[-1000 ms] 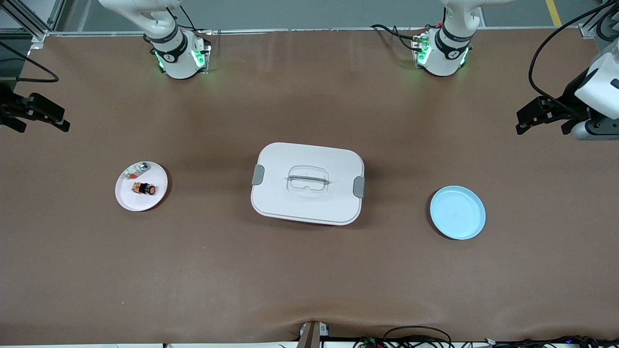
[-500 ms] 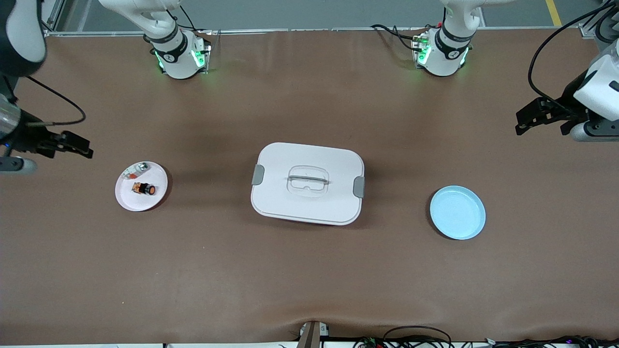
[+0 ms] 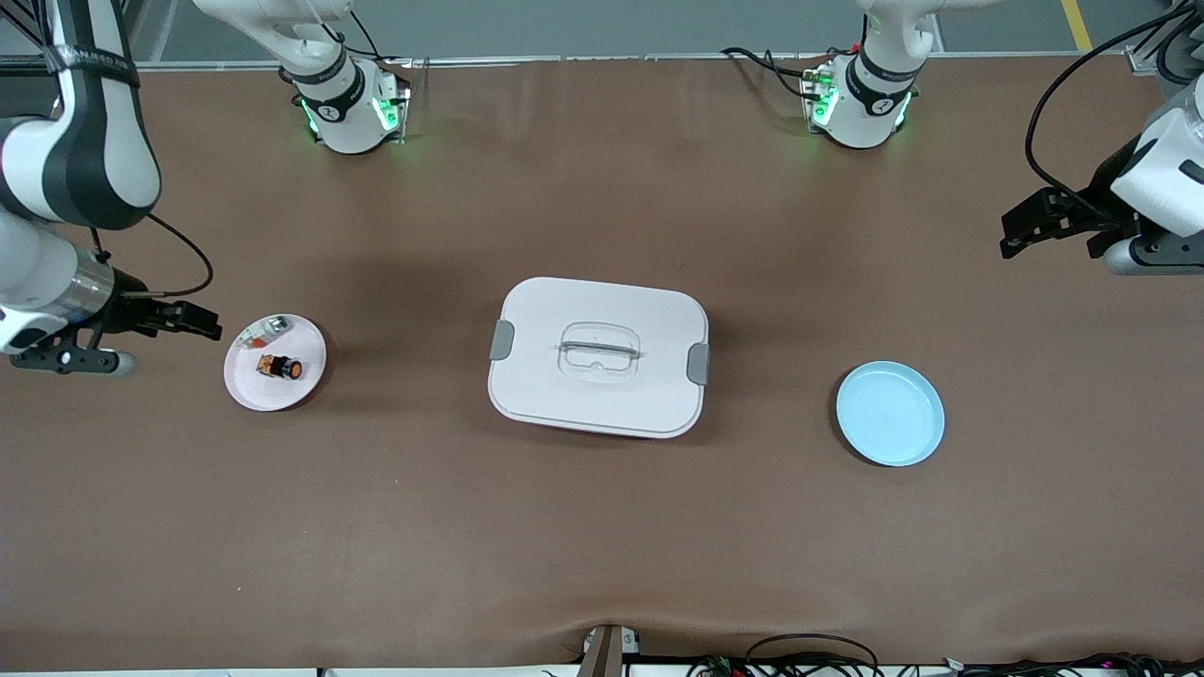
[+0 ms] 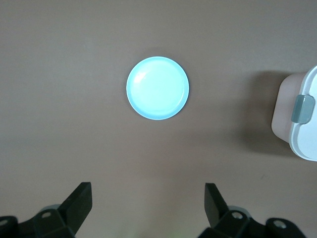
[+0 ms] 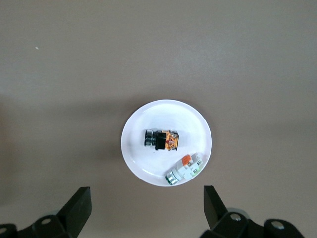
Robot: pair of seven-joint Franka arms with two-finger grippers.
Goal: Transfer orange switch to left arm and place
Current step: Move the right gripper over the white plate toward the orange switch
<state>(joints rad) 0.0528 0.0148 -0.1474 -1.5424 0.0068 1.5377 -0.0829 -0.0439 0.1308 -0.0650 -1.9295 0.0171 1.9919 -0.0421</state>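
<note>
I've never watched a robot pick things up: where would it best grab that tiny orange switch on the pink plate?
Probably from straight above, closing on the black round body in the middle of the orange switch. It lies on its side on the pink plate, apart from the silver part. The open right gripper is still high above the table, coming down toward the plate.

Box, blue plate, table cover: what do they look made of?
Box: looks like moulded white plastic, matte, with rounded corners, grey clip latches and a clear recessed handle.
Blue plate: probably plastic or melamine; pale, smooth, with a soft glossy highlight in the left wrist view.
Table cover: seems a brown matte sheet, perhaps paper or vinyl; it lies flat, with a straight edge nearest the front camera.
</note>
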